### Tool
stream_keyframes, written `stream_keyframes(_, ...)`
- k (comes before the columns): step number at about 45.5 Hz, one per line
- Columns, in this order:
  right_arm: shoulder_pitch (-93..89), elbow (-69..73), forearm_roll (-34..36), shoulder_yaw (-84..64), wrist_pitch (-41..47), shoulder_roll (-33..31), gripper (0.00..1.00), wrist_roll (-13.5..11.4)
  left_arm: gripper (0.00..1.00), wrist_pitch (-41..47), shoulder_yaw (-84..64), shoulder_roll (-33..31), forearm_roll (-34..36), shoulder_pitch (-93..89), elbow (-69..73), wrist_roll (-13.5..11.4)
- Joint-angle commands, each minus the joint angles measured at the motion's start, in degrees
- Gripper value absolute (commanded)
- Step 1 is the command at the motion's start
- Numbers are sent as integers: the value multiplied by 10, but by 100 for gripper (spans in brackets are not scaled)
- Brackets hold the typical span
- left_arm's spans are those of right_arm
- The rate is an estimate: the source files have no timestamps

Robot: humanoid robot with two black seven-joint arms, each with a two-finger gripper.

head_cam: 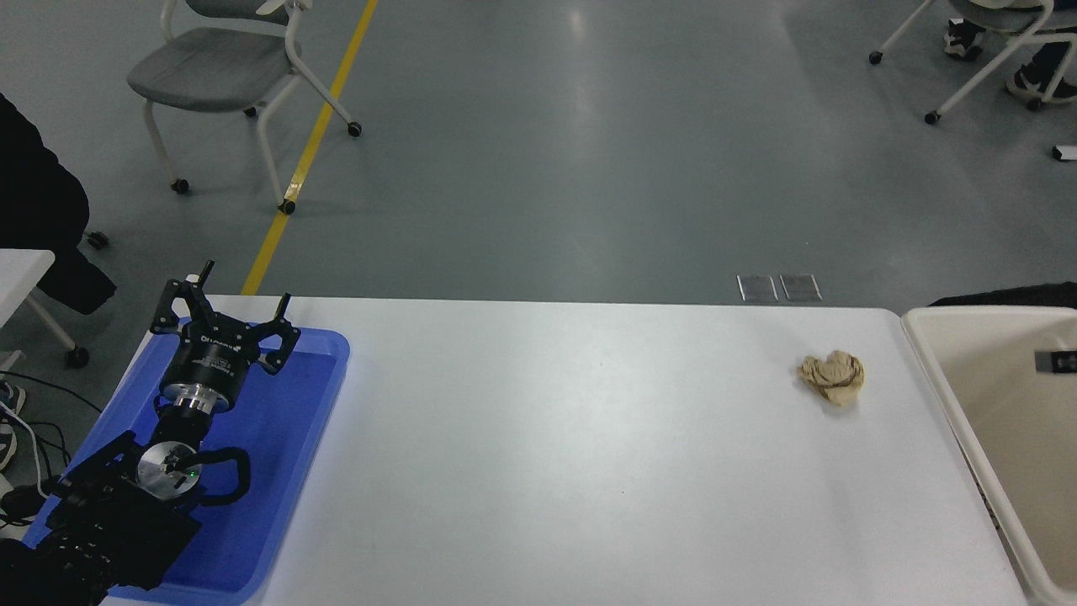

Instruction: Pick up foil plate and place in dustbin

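The foil plate is out of view; no silver foil shows anywhere. The cream dustbin [930, 358] stands at the table's right end, and only plain inner walls show inside it. A small dark piece of my right gripper [1058, 361] shows at the right edge, over the bin's inside; I cannot tell whether it is open or shut. My left gripper [231, 307] is parked at the lower left, open and empty, over the blue tray.
A crumpled brown paper ball [832, 377] lies on the white table [572, 454] near the dustbin. A flat blue tray [294, 421] lies at the left under the left arm. Chairs stand on the floor beyond the table.
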Motion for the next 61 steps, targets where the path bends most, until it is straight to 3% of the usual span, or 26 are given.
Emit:
stream_keyframes(1, 267, 267, 4, -135, 57, -21, 100, 0, 100, 0, 0, 0, 0, 0, 1, 0)
stream_keyframes(7, 370, 393, 17, -153, 84, 10, 100, -1, 100, 0, 0, 0, 0, 0, 1, 0)
stream_keyframes(11, 425, 442, 72, -152, 129, 45, 100, -4, 100, 0, 0, 0, 0, 1, 1, 0)
stream_keyframes(18, 477, 446, 209, -141, 216, 121, 100, -5, 100, 0, 0, 1, 0, 1, -1, 0)
stream_keyframes(23, 488, 449, 248, -126, 270, 147, 100, -6, 100, 0, 0, 2, 0, 1, 1, 0)
stream_keyframes(31, 494, 454, 332, -125, 283, 170, 100, -6, 100, 0, 0, 2, 0, 2, 1, 0)
stream_keyframes(61, 525, 488, 350, -133, 283, 167, 100, -5, 100, 0, 0, 2, 0, 2, 1, 0)
